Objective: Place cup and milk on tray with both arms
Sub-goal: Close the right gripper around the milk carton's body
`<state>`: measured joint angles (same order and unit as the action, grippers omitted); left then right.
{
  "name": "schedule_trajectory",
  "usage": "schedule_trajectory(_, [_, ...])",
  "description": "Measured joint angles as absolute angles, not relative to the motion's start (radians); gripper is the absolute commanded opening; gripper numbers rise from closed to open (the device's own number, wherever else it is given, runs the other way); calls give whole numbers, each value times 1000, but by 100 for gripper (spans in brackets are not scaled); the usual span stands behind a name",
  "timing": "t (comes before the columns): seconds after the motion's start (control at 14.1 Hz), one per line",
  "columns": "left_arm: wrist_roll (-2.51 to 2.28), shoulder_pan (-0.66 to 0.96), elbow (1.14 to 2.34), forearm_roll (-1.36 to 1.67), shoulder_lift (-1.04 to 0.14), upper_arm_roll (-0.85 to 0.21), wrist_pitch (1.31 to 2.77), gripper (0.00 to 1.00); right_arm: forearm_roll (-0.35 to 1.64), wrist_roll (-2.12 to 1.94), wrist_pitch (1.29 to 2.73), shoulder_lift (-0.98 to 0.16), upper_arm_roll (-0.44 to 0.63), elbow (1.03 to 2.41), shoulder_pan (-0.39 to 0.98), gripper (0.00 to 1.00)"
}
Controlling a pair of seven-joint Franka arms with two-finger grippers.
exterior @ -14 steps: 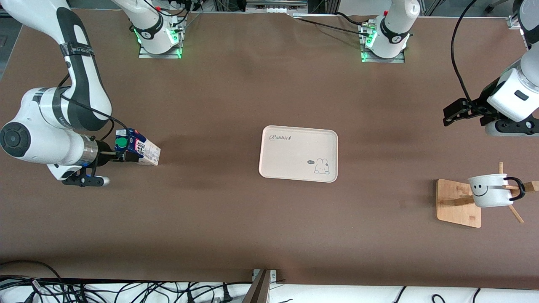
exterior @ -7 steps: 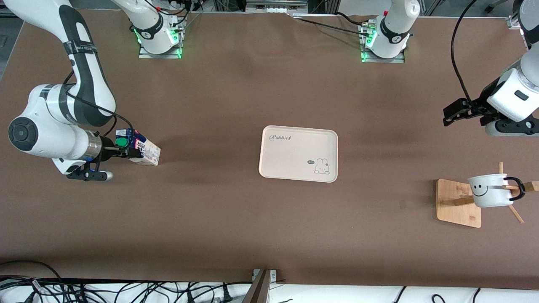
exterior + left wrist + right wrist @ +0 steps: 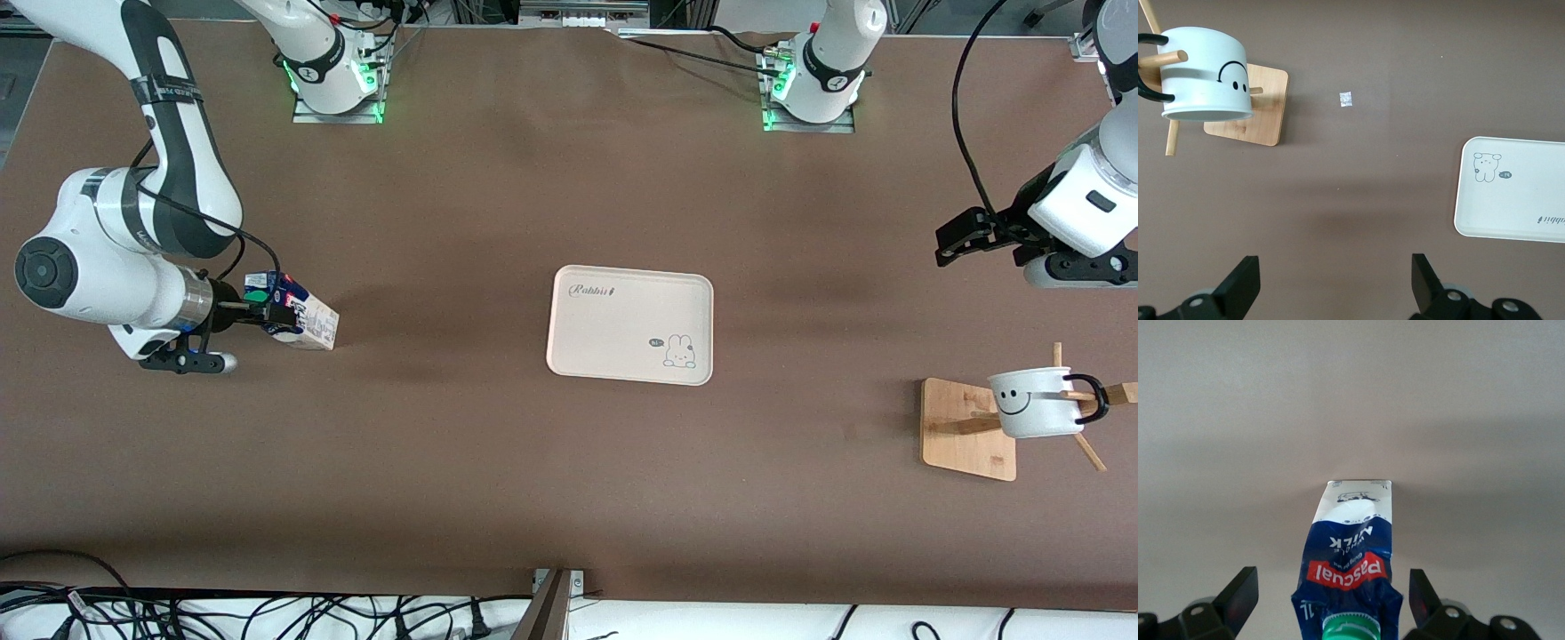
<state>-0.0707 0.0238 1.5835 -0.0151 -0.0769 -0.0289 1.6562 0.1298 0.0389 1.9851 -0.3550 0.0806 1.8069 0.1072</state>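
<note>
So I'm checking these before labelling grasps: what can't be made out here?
- Milk: in the front view the right gripper covers its cap end; in the right wrist view the picture's edge cuts off its cap.
- Cup: the rack's pegs holding it are largely hidden by the cup itself.
- Left gripper: only its fingertips show in the left wrist view.
- Tray: cut off by the left wrist view's edge.

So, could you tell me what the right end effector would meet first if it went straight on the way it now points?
Probably the milk carton: the right end effector is open, the carton's capped top between its fingers, so it would likely slide farther around the carton.
</note>
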Motion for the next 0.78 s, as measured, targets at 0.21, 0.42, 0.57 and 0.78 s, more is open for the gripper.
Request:
schedule_trajectory(0.21, [-71, 24, 1583, -15, -77, -29, 1656, 100, 130, 39, 1985, -351, 83, 1826, 107, 100])
schedule_trajectory(0.42, [-71, 24, 1583, -15, -77, -30, 1656, 100, 130, 39, 1986, -338, 85, 1855, 107, 100])
schedule_trajectory(0.57, [-71, 25, 1583, -15, -77, -30, 1656, 100, 130, 39, 1986, -330, 88, 1863, 106, 100])
schedule_trajectory(0.78, [-71, 25, 1583, -15, -77, -30, 1656, 100, 130, 39, 1986, -314, 94, 1881, 106, 100])
